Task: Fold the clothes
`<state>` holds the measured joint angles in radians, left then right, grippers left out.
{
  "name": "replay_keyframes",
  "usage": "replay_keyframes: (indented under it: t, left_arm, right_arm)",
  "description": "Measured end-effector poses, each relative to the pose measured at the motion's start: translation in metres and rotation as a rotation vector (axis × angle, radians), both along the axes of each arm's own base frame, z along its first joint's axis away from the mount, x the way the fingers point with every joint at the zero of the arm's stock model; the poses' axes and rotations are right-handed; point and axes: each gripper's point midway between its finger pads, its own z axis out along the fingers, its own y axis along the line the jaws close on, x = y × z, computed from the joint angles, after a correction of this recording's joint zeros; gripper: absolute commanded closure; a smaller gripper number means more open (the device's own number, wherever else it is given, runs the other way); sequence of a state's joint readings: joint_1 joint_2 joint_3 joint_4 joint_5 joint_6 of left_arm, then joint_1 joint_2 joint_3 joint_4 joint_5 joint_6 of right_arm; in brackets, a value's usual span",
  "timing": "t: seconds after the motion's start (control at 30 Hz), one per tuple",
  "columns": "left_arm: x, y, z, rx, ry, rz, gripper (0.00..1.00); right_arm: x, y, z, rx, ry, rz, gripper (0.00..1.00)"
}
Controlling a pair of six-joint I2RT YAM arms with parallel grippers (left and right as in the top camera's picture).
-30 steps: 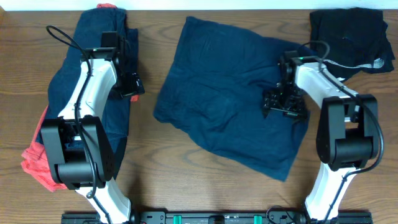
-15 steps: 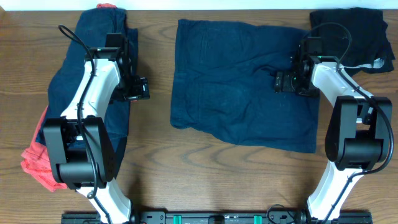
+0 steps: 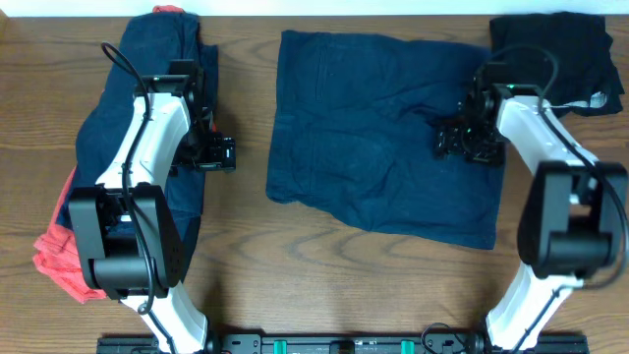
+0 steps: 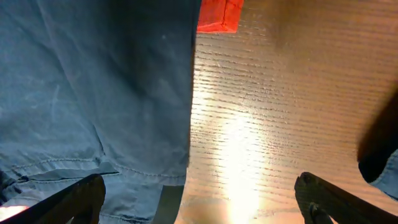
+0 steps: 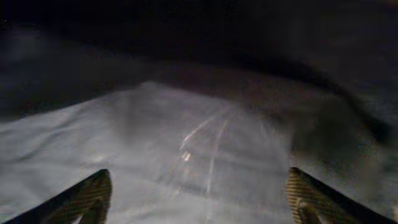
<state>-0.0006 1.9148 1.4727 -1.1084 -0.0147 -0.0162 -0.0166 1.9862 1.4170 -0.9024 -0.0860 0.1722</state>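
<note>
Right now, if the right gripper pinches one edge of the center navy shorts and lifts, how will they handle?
Probably floppy: the navy shorts lie flat with soft wrinkles, so a one-edge lift should drape. Pushed, they would probably bunch on the wooden table rather than slide whole.

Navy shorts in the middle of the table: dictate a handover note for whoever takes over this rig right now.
Left claw: open, empty, over bare table beside the left pile.
Right claw: open, holding nothing, over the right part of the navy shorts; contact unclear.
Clothes: navy shorts spread flat at centre; left pile of dark navy fabric with a coral-red garment showing underneath; black garment bunched at the far right corner.
Done: the shorts lie laid out, no fold in them.
Left: fold the shorts, then probably the black garment and whatever in the left pile is unfolded.
</note>
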Motion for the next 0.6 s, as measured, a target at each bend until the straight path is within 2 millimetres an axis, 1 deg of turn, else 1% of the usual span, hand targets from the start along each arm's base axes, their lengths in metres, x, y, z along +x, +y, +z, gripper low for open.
replay_keyframes:
  t: [0.03,0.1,0.13,0.2,0.27,0.33,0.4,0.5,0.6]
  left_arm:
    - [0.0,-0.002,0.0,-0.009,0.003,-0.011,0.01]
    - [-0.003,-0.008,0.0,-0.041,0.014,-0.046,0.01]
    - [-0.005,-0.015,0.0,-0.07,0.022,-0.076,0.01]
    - [-0.007,-0.03,0.0,-0.13,0.031,-0.139,0.02]
    - [-0.008,-0.049,0.001,-0.19,0.027,-0.216,0.02]
    - [-0.007,-0.067,-0.001,-0.234,0.013,-0.281,0.01]
    - [-0.01,-0.083,-0.008,-0.266,0.009,-0.338,0.01]
    - [-0.019,-0.099,-0.024,-0.294,0.014,-0.394,0.0]
    - [-0.027,-0.105,-0.037,-0.306,0.022,-0.417,0.04]
  right_arm:
    - [0.002,0.001,0.016,0.003,-0.039,-0.001,0.02]
    - [0.005,0.001,0.052,0.005,-0.13,-0.001,0.01]
    - [0.004,0.001,0.077,0.006,-0.188,0.001,0.01]
    - [-0.002,0.002,0.112,0.007,-0.26,0.002,0.01]
    - [-0.016,0.002,0.143,0.007,-0.311,0.002,0.01]
    - [-0.03,0.003,0.157,0.009,-0.317,0.003,0.01]
    - [-0.043,0.003,0.162,0.011,-0.297,0.003,0.01]
    - [-0.058,0.004,0.16,0.012,-0.248,0.003,0.01]
    - [-0.065,0.004,0.158,0.013,-0.217,0.002,0.01]
